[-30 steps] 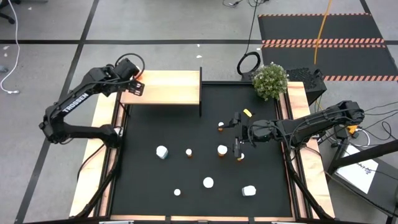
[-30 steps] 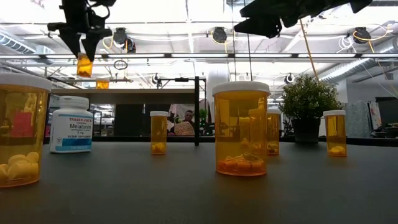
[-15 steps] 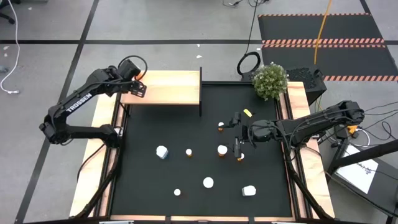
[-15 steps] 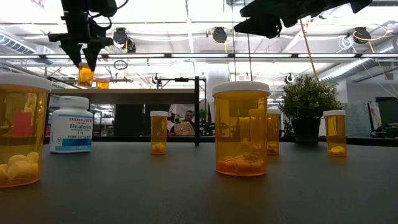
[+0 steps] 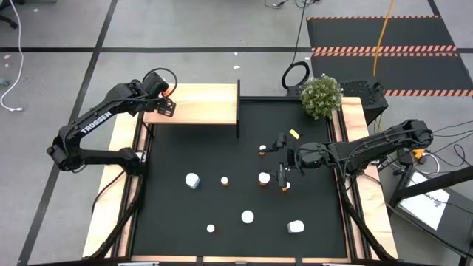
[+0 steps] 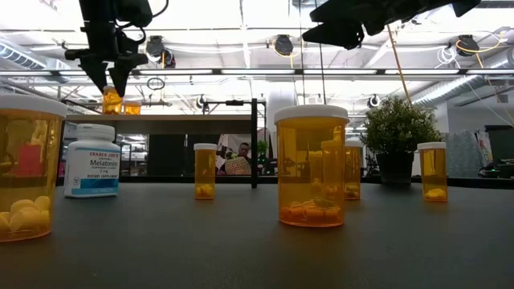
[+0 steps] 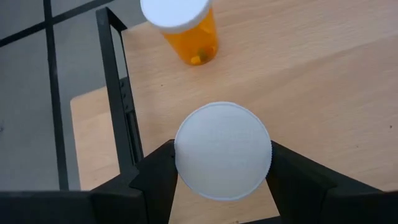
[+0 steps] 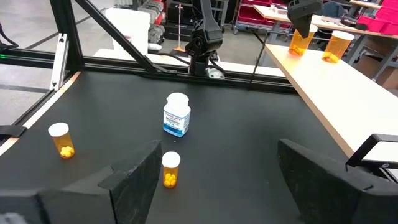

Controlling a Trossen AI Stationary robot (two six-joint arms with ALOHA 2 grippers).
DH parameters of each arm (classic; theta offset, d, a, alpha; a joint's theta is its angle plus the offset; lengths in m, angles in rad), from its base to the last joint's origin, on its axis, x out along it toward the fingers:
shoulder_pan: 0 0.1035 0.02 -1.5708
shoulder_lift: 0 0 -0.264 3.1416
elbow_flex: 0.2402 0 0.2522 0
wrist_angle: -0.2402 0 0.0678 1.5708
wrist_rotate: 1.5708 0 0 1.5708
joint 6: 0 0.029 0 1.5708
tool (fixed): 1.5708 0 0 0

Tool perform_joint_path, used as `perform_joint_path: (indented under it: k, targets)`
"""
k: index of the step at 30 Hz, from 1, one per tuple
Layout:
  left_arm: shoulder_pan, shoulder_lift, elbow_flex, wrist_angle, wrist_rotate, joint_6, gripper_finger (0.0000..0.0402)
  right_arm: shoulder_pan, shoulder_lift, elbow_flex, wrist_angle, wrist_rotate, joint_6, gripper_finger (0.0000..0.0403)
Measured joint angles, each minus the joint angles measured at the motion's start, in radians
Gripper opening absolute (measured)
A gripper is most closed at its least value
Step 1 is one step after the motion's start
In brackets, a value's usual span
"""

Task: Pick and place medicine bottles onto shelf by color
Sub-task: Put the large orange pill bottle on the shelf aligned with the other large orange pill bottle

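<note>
My left gripper (image 5: 165, 101) is over the left end of the light-wood shelf (image 5: 199, 103), shut on an orange medicine bottle with a white cap (image 7: 222, 151). The bottle also shows in the low view (image 6: 112, 100). A second orange bottle (image 7: 184, 28) stands upright on the shelf just beside it. My right gripper (image 5: 284, 160) is open and empty above the right middle of the black mat. Several orange bottles, such as one (image 5: 264, 178) and another (image 5: 224, 181), and two white ones (image 5: 192, 180) (image 5: 295, 226) stand on the mat. My left gripper pinches the bottle's white cap (image 7: 186, 155) by its sides between the two fingers. The fingers (image 6: 106, 74) come from above, pointing down. The bottle hangs upright below them, its base at the shelf top; whether it rests on the board I cannot tell.
A small potted plant (image 5: 321, 96) stands at the mat's far right corner. A black post (image 5: 238, 111) marks the shelf's right end. A small yellow thing (image 5: 294, 134) lies on the mat near my right arm. Most of the shelf board to the right of the two bottles is bare.
My left gripper has gone down toward the shelf with the orange bottle, which stays upright and now stands level with the second bottle beside it. The gripper stays shut on the cap.
</note>
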State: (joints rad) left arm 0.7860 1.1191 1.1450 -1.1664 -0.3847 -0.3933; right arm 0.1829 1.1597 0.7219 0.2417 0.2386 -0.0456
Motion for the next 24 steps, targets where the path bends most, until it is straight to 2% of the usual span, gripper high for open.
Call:
perform_joint_path:
  k: [6, 16, 24]
  targets:
    - [0.000, 0.000, 0.000, -0.001, 0.000, -0.007, 0.0223, 0.000, 0.000, 0.000, 0.000, 0.000, 0.000, 0.0311]
    - [0.000, 0.000, 0.000, 0.000, -0.023, 0.006, 0.0267, 0.000, 0.000, 0.000, 0.000, 0.000, 0.005, 0.0311]
    - [0.000, 0.000, 0.000, 0.001, -0.062, 0.027, 0.0271, 0.000, 0.000, 0.000, 0.000, 0.000, 0.005, 0.0311]
